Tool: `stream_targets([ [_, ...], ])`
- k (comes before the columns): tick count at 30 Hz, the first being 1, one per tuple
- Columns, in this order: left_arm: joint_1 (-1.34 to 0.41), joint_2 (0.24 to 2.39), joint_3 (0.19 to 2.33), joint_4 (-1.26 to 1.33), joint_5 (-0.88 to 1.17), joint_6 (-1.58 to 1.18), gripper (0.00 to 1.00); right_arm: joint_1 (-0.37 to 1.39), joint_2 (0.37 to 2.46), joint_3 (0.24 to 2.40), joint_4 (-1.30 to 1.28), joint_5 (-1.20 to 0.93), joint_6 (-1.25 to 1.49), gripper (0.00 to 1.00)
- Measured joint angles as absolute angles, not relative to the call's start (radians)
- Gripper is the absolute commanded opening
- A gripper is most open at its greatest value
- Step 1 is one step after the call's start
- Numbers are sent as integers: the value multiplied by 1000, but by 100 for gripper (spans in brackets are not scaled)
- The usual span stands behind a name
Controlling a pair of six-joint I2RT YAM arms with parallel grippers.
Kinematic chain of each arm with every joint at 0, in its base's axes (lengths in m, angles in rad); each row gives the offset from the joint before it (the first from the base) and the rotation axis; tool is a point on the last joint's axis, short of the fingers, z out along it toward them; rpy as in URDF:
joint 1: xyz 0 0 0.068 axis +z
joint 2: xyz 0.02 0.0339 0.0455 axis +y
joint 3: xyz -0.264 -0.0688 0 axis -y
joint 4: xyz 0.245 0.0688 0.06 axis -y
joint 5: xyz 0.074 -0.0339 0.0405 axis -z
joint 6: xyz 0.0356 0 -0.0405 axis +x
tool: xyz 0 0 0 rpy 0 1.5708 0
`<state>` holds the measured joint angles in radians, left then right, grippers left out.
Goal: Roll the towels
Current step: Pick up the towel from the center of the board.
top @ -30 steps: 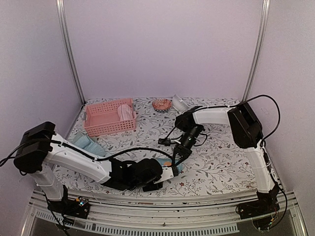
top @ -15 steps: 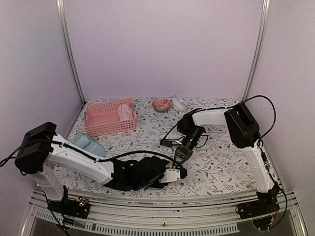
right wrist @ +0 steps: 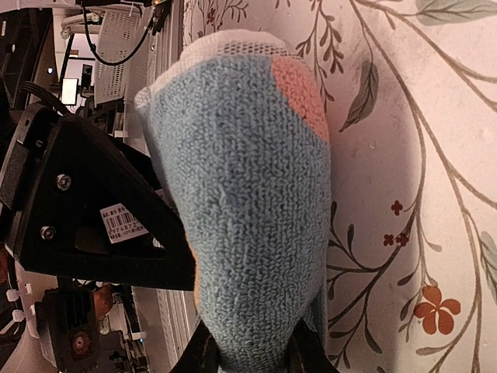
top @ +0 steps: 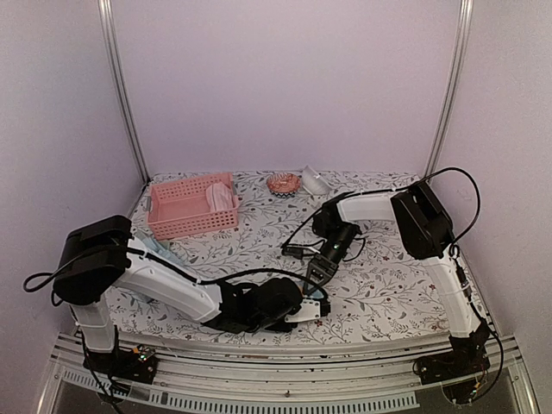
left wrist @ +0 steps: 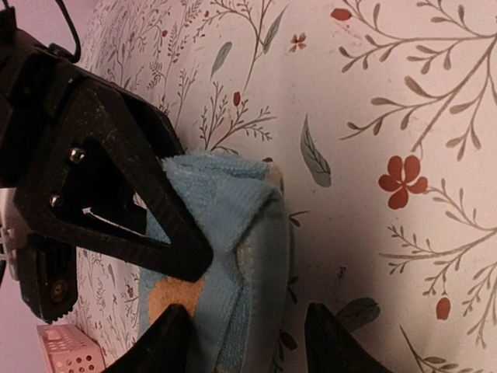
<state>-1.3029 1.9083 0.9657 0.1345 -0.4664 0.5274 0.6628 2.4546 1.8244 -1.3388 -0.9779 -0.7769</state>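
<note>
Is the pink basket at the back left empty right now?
No, a pink towel lies inside the pink basket, toward its right end in the top view.

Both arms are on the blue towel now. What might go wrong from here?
The left gripper and right gripper crowd together at the blue towel, so either one moving may knock the other. The right grips only one end of the roll; its layers look loose in the left wrist view and may unroll if tugged.

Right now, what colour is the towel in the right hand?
Light blue towel with orange patches; clearest from the right wrist.
</note>
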Motion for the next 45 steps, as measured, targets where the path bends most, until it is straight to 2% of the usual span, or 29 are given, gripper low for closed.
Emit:
stream_targets([
  [5, -1304, 1949, 979, 164, -532, 553, 46, 656, 2459, 1824, -1346, -989, -776, 10],
  [13, -1311, 2003, 968, 292, -653, 631, 27, 642, 2468, 1824, -1353, -1017, -781, 13],
  [15, -1312, 2011, 966, 316, -670, 645, 19, 639, 2468, 1824, -1353, -1021, -782, 18],
  [18, -1312, 2016, 963, 339, -680, 657, 8, 634, 2468, 1824, -1351, -1025, -784, 33],
  [21, -1308, 2016, 958, 355, -677, 663, 1, 631, 2463, 1813, -1348, -1028, -797, 44],
  [25, -1295, 2012, 957, 360, -645, 653, 0, 611, 2431, 1776, -1333, -1022, -809, 53],
  [32, -1243, 1990, 951, 344, -599, 604, 0, 490, 2293, 1671, -1314, -943, -803, 59],
  [38, -1204, 1944, 950, 283, -550, 548, 0, 371, 2126, 1556, -1223, -840, -764, 59],
  [45, -1153, 1855, 962, 190, -448, 456, 0, 369, 1953, 1409, -1079, -787, -712, 58],
])
